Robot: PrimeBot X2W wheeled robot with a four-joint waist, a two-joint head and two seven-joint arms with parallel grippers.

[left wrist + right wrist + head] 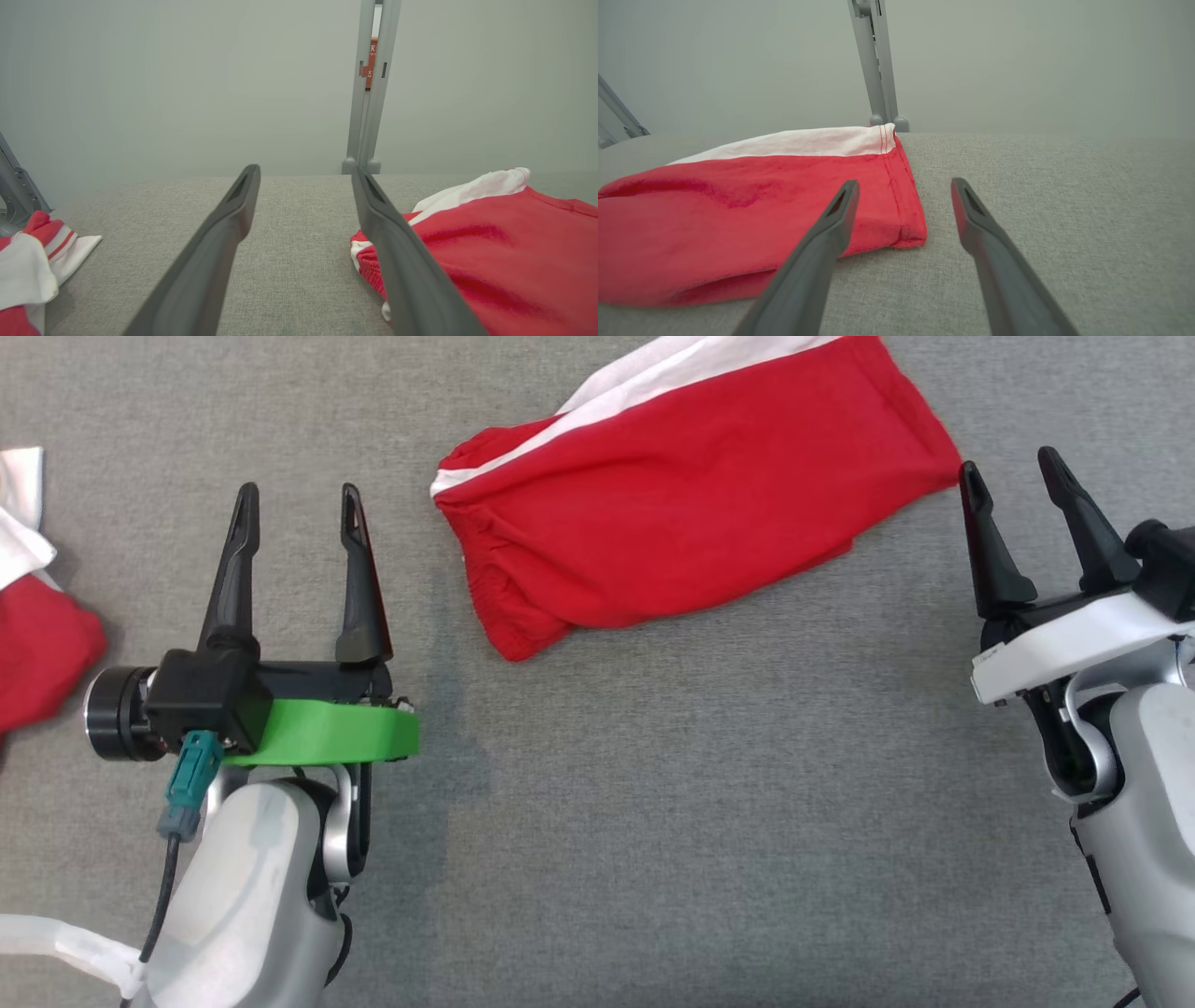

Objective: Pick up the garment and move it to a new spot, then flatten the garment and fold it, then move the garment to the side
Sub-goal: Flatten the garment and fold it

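Note:
The garment [691,495] is a red pair of shorts with a white side stripe, lying folded on the grey cloth surface at the top middle of the head view. My left gripper [299,509] stands open to the left of its elastic waistband, apart from it. My right gripper [1013,476] is open too, its left fingertip just beside the garment's hemmed right corner. In the left wrist view the garment [504,252] lies right of the open fingers [219,242]. The right wrist view has the garment [738,210] to the left, its hem corner near the left finger [831,228].
Another red and white cloth [33,607] lies bunched at the far left edge, seen also as a cloth [32,261] in the left wrist view. A grey upright post [369,93] stands at the table's far edge before a pale wall. Bare grey surface [653,803] spreads between my arms.

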